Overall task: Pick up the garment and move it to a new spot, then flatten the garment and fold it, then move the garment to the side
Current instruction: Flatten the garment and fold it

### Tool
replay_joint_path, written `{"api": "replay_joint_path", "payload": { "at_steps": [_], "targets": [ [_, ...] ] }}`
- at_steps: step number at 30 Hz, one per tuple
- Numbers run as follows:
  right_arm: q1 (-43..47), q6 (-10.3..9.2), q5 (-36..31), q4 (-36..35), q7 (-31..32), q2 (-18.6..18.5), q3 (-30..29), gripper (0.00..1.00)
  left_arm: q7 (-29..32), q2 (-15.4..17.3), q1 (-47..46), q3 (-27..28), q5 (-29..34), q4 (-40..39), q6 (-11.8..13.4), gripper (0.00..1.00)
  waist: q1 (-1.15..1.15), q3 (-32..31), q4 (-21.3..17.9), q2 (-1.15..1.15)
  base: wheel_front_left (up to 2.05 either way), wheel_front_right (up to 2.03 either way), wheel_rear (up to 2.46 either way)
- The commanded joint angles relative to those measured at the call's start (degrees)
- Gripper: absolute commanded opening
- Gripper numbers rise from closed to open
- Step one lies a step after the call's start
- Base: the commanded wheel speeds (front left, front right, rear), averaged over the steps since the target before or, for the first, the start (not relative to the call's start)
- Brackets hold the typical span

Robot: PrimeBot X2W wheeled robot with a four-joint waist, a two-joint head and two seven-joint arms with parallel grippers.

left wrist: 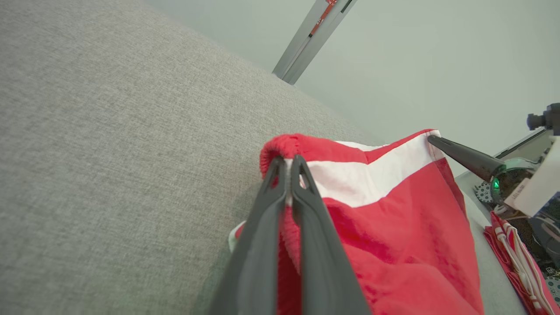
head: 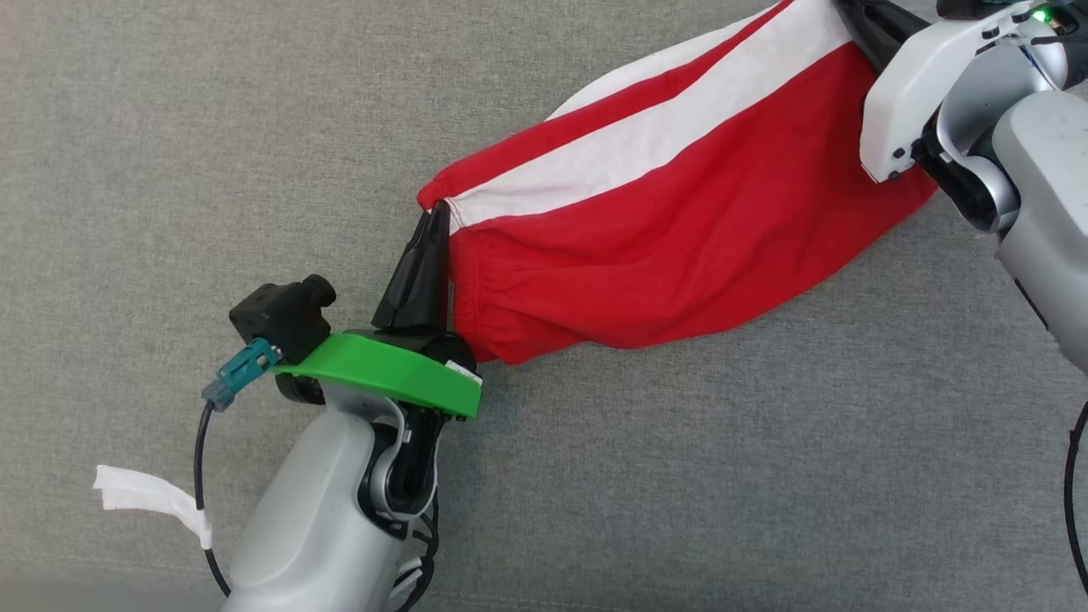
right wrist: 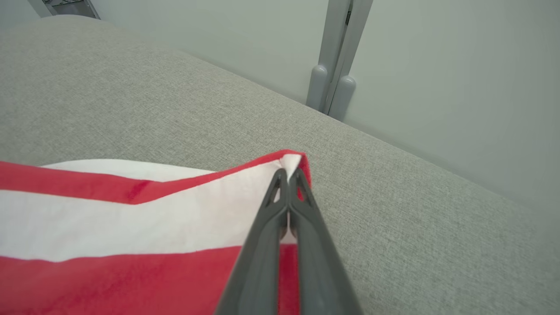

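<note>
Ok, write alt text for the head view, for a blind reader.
A red garment with a white stripe is stretched between two shut grippers over a grey fabric surface. The left gripper pinches its gathered end, the right gripper its far end at upper right.

Garment (head: 680,212) top corner and right end effector (head: 860,19) tips past head view's upper edge

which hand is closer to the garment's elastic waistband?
Left. The left hand is shut on the gathered waistband itself. The right hand is shut on a corner at the opposite end of the garment.
</note>
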Motion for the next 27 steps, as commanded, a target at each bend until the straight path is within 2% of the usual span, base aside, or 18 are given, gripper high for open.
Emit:
{"api": "replay_joint_path", "payload": {
  "at_steps": [1, 2, 4, 5, 6, 10, 16, 20, 27],
  "targets": [
    [-1.00, -0.06, 0.42, 0.85, -0.70, 0.11, 0.39, 0.00, -0.14, 0.03, -1.21, -0.24, -0.38, 0.03, 0.29, 0.11, 0.00, 0.13, 0.09, 0.00, 0.00, 0.00, 0.00],
    [-1.43, -0.06, 0.52, 1.84, -0.97, 0.23, 0.57, 0.00, -0.14, 0.03, -1.35, -0.42, -0.65, 0.14, 0.35, 0.17, 0.00, 0.15, 0.09, 0.00, 0.00, 0.00, 0.00],
    [-1.81, -0.06, 0.94, 3.40, -1.47, 0.88, 0.97, 0.00, -0.14, 0.03, -1.45, -0.54, -1.26, 0.38, 0.71, 0.45, 0.00, 0.08, 0.14, 0.00, 0.00, 0.00, 0.00],
    [-1.94, -0.05, 1.05, 4.04, -1.76, 1.19, 1.26, 0.33, -0.14, 0.05, -1.48, -0.55, -1.54, 0.49, 0.79, 0.82, 0.00, 0.01, 0.15, 0.00, 0.00, 0.00, 0.00],
    [-2.26, -0.05, 1.15, 4.84, -1.93, 1.42, 1.51, 1.00, -0.14, 0.05, -1.54, -0.42, -1.97, 0.58, 1.06, 1.00, 0.00, -0.08, 0.16, 0.00, 0.00, 0.00, 0.00],
    [-2.65, -0.05, 1.83, 7.53, -3.59, 2.34, 2.04, 1.00, -0.14, 0.05, -1.52, 0.24, -2.29, 0.80, 1.82, 1.00, 0.00, -0.86, -0.02, 0.00, 0.00, 0.00, 0.00],
    [-1.18, -0.06, 5.98, 9.36, -2.14, 3.31, 3.20, 1.00, -0.14, 0.07, 0.73, 2.99, 0.13, 0.29, 2.44, 1.00, 0.00, -3.85, -0.65, 0.00, 0.00, 0.00, 0.00],
    [0.62, -0.05, 9.44, 9.36, 0.87, 2.63, 4.05, 1.00, -0.14, 0.09, 3.26, 6.77, 6.97, -2.57, 1.96, 1.00, 0.00, -6.90, -0.99, 0.00, 0.00, 0.00, 0.00],
    [4.40, -0.05, 15.64, 9.86, 6.67, 1.38, 3.33, 1.00, -0.08, 0.09, 10.92, 14.66, 19.85, -12.06, 0.74, 1.00, 0.00, -10.82, -0.63, 0.00, 0.00, 0.00, 0.00]
  ]
}}
